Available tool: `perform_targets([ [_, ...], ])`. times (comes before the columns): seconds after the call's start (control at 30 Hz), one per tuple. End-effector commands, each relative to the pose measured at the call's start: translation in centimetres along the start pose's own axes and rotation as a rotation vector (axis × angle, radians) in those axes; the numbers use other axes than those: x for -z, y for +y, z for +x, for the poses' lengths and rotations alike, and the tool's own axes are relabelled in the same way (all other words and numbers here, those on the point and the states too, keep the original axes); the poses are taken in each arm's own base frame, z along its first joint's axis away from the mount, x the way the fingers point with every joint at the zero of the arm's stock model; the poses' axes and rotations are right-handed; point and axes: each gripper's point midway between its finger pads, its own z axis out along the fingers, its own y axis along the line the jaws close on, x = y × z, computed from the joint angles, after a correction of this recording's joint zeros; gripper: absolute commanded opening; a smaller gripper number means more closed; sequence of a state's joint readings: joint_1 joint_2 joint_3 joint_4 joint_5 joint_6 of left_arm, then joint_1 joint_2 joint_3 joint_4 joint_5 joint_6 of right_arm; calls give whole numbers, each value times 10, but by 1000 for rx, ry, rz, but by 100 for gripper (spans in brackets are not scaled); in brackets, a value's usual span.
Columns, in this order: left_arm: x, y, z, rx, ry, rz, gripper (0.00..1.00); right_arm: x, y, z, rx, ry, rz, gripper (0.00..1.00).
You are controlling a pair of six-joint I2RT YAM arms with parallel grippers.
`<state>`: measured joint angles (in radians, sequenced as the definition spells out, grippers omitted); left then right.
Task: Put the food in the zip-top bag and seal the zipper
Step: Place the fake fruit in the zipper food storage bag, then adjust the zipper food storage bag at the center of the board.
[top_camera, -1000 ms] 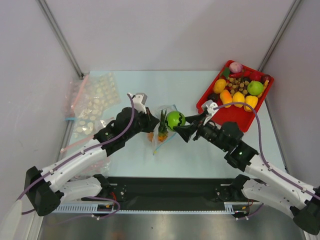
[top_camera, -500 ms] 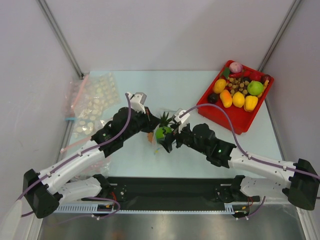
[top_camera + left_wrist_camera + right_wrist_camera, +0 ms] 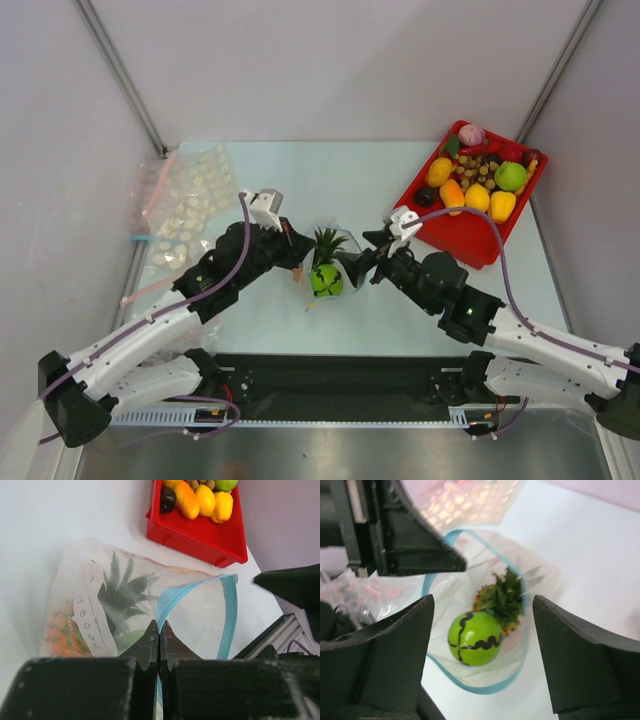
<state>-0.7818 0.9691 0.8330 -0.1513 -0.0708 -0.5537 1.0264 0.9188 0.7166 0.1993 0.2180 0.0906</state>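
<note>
On the far left of the pale desk (image 3: pixel 400 300) lies a heap of clear bags (image 3: pixel 185 205) with pink strips, holding pale round pieces.

The left claw (image 3: pixel 297 260) reaches to the middle of the desk. Its fingers are pressed together, pinching the rim of the zip-top bag (image 3: pixel 350 245). The bag is clear, crinkly plastic, and it sits on the desk between the two arms with its mouth held up and open.

The left wrist view shows the left claw (image 3: pixel 159 630) closed on the light-blue zipper (image 3: pixel 229 615), which loops away from the fingers as a thin, smooth band. This view also shows a white label (image 3: pixel 90 615) with small hand-drawn marks on the bag's wall, seen in no other view.

Inside the bag lie an orange toy pineapple (image 3: pixel 325 243) with spiky green leaves and, touching it, a glossy green round fruit (image 3: pixel 325 281) with wavy dark lines. The right wrist view looks straight down through the open mouth at both the pineapple (image 3: pixel 502 600) and the fruit (image 3: pixel 475 639).

The right claw (image 3: pixel 362 258) hovers just beside the bag's mouth. Its fingers are spread wide and hold nothing.

At the far right corner is a red plastic tray (image 3: pixel 470 235) of more toy food: yellow, orange, green and dark pieces, and small brown bits.
</note>
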Motion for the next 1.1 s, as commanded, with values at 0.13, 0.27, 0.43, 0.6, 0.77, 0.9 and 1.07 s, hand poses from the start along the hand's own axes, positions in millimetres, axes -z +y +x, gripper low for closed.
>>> perform_targets([
  [0.13, 17, 5, -31, 41, -153, -40, 0, 13, -34, -23, -116, -20, 228, 75],
  [0.27, 21, 9, -33, 51, -173, -59, 0, -1, -29, -8, -112, 56, 224, 72],
  [0.43, 24, 16, -36, 54, -192, -96, 1, -16, -14, 15, -95, 156, 157, 62],
  [0.6, 26, 14, -39, 53, -202, -86, 1, -18, -12, 18, -91, 223, 167, 23],
  [0.77, 17, -1, -30, 48, -145, -10, 0, -13, -10, 5, -80, 210, 151, 0],
  [0.9, 4, -26, -15, 30, -56, 96, 0, 9, -36, -14, -84, 110, 261, 0],
  [1.07, -2, -43, -2, -35, 50, 142, 0, 34, -56, -40, -157, -64, 318, 0],
])
